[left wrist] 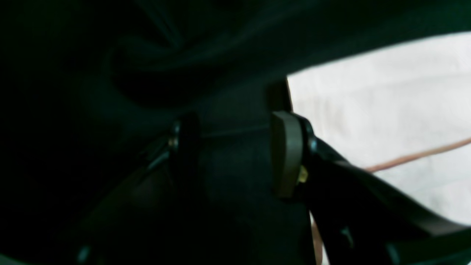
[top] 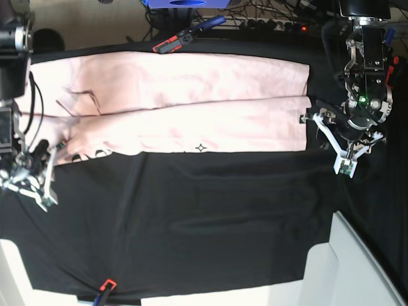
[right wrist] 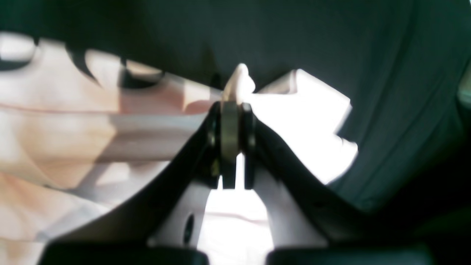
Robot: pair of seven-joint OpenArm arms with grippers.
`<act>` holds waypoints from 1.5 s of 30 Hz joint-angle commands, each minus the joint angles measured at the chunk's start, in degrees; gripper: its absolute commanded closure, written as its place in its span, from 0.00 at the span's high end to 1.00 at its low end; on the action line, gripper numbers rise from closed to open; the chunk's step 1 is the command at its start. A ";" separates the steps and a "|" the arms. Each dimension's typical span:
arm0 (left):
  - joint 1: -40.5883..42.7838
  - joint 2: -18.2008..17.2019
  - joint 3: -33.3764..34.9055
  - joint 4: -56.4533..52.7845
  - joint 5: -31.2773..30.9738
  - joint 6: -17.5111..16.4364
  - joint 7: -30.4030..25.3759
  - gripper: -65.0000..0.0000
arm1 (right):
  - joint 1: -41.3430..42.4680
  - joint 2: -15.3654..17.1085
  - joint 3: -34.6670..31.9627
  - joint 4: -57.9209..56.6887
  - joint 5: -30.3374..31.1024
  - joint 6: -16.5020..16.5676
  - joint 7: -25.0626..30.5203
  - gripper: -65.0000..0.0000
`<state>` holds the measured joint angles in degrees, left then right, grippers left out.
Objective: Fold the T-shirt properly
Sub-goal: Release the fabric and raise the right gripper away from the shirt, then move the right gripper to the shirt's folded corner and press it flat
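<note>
We are seeing the T-shirt (top: 185, 111) lying as a long pink band across the far half of the table (top: 210, 217), both long sides already turned in so the hems meet along the middle. The print is peeking out at its near edge. Right fingers (right wrist: 231, 125) are pinching shut on a small nub of pink cloth at the shirt's end, probably to carry that end across for the crosswise fold. Left fingers (left wrist: 235, 154) are standing about half open, gripping nothing, sitting over black cloth just beside the shirt's other end, likely lining up on that edge.
</note>
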<state>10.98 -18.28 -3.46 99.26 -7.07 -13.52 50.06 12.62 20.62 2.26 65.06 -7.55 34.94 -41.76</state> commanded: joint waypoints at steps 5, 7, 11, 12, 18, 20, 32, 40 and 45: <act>-0.39 -0.75 -0.36 1.44 0.35 0.55 -0.79 0.47 | -6.60 0.61 2.00 10.50 0.21 -0.08 -3.74 0.00; -0.39 -0.75 -0.36 1.35 0.26 0.46 -0.79 0.47 | -9.59 -1.24 4.64 14.46 0.21 -0.08 -5.14 0.00; -0.92 -0.75 -0.27 1.09 0.35 0.46 -0.79 0.47 | -14.86 -2.82 7.10 21.49 0.21 -0.08 -8.66 0.00; -1.18 -0.75 -0.27 1.00 0.35 0.46 -0.79 0.47 | -16.18 -3.70 7.19 23.25 0.21 -0.08 -9.10 0.00; -1.62 -0.75 -0.10 1.00 0.43 0.38 -0.79 0.47 | -22.60 -7.74 10.27 31.07 0.21 -0.08 -11.21 0.00; -1.62 -0.75 0.17 1.00 0.43 0.38 -0.79 0.47 | -24.62 -8.53 11.14 32.92 0.21 -0.08 -11.21 0.00; -1.62 -0.93 0.26 1.00 0.43 0.38 -0.88 0.47 | -32.18 -10.91 15.01 36.44 0.21 -0.08 -10.86 0.00; -1.62 -0.84 0.08 1.00 0.43 0.38 -0.88 0.47 | -32.27 -15.48 14.57 36.53 0.21 -0.08 -11.30 0.00; -1.53 -0.84 -0.18 1.00 0.43 0.38 -0.88 0.47 | -32.01 -17.33 14.57 36.70 0.21 -0.08 -11.30 0.05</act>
<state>9.91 -18.44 -3.33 99.37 -6.83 -13.54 50.09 -19.68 2.76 16.62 100.66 -7.46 35.11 -53.49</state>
